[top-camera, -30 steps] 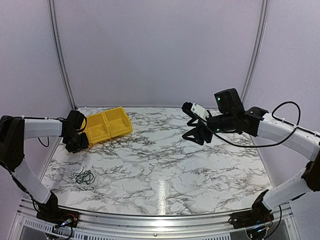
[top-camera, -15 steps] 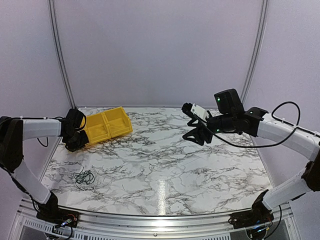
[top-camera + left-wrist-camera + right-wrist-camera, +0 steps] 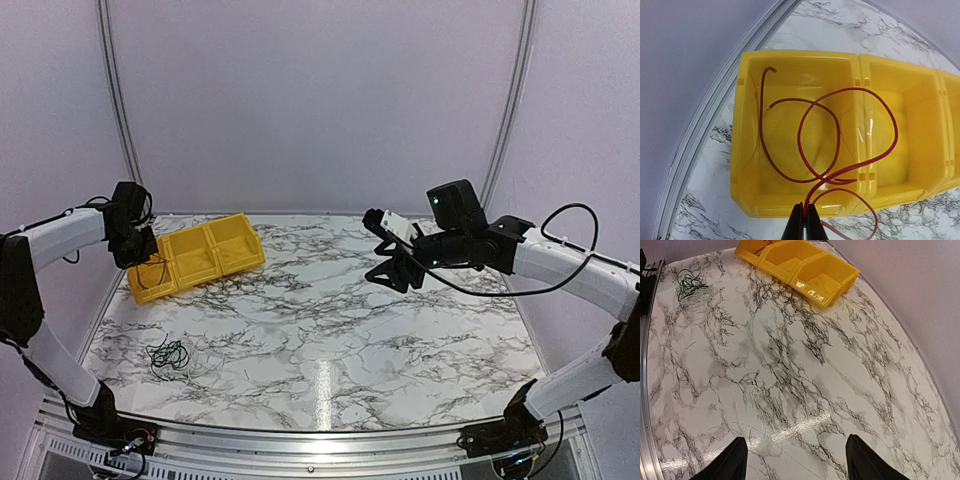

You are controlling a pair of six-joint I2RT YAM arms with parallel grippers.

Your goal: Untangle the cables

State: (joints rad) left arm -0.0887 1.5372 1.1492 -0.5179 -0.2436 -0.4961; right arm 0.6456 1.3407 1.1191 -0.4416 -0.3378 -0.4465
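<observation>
Yellow bin (image 3: 740,125), red wire (image 3: 822,176) — white table (image 3: 330,340) with grey-black marble veining, greenish-black cables (image 3: 168,353)

No readable text, labels, brands, numbers or signs in any view; yellow bin (image 3: 742,150) unmarked.

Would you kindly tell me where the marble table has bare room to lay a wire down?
The white marble table is bare from its middle to the right edge, beneath the right arm's fingers. Crowded: the tangle of thin dark cables near left, and the yellow plastic bin far left, holding a looped red wire.
</observation>
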